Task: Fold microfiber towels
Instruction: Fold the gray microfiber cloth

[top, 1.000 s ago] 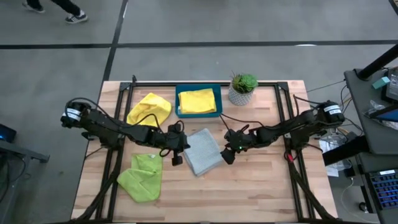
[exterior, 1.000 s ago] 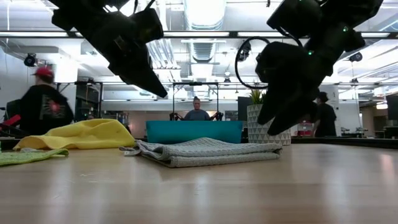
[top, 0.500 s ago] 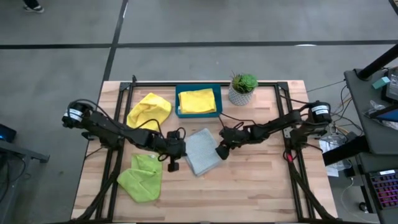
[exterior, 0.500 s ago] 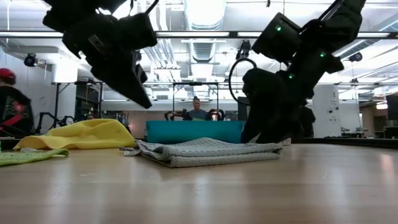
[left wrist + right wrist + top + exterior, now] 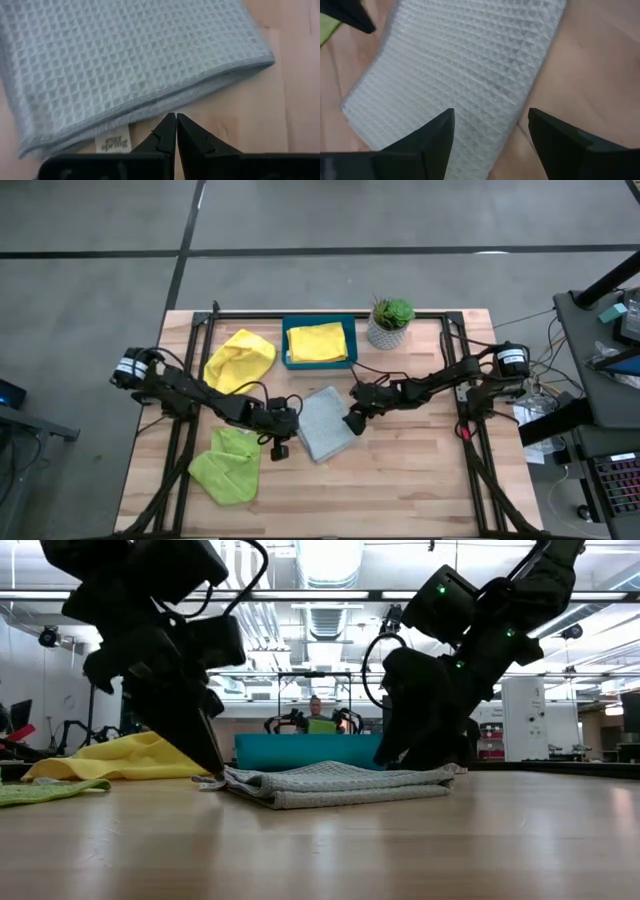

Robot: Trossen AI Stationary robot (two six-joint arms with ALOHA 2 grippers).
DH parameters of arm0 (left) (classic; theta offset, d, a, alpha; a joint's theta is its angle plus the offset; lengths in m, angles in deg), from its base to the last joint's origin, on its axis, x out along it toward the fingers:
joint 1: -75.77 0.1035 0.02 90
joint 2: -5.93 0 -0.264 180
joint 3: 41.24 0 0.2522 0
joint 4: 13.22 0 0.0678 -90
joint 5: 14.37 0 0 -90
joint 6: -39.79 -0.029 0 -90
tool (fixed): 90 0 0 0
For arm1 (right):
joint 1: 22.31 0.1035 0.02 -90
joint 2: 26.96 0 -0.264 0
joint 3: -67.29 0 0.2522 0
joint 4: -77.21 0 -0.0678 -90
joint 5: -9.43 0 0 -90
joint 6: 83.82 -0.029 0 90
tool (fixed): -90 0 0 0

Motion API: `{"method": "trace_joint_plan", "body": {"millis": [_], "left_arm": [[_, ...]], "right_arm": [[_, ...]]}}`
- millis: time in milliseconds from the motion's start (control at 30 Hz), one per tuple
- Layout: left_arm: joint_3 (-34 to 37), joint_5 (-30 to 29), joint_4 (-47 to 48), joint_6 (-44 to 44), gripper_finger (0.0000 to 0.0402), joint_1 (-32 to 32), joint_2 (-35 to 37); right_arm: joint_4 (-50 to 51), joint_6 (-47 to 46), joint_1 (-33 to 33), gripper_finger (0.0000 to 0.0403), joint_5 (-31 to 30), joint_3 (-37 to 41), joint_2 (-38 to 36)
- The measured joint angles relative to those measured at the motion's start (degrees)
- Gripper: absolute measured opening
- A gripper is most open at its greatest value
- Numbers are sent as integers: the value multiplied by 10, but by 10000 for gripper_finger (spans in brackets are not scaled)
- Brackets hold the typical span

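Note:
A grey waffle-weave towel lies folded flat on the wooden table, with a small label at its near-left edge. My left gripper is shut. Its tips are down by the table, just off that edge, with a strip of bare wood between them and the cloth. My right gripper is open, low over the towel's right edge. A yellow towel and a lime green towel lie crumpled on the left. Another yellow towel lies in the teal tray. My right gripper comes slanting down from the table's right. One open finger is over the grey towel and the other over bare wood, astride its right edge. Whether the fingers touch the cloth, I cannot tell.
A potted plant stands at the back, right of the tray. Black frame rails run along both table sides. Bare wood lies toward the near edge. People and equipment show in the room behind.
Both grippers have come down to the grey towel. My left gripper has sunk toward the near edge, ending beside the towel's left edge, and has stayed shut. My right gripper has gone toward the table's left and down onto the towel's right edge, and has stayed open. The towel has not moved.

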Motion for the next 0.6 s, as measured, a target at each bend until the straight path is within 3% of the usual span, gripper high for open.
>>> {"method": "trace_joint_plan", "body": {"millis": [200,600], "left_arm": [[1,0,-1,-1,0,0,-9],[1,0,2,-49,0,0,13]], "right_arm": [[-17,4,-2,237,2,0,7],[-64,3,-7,184,2,-1,27]]}}
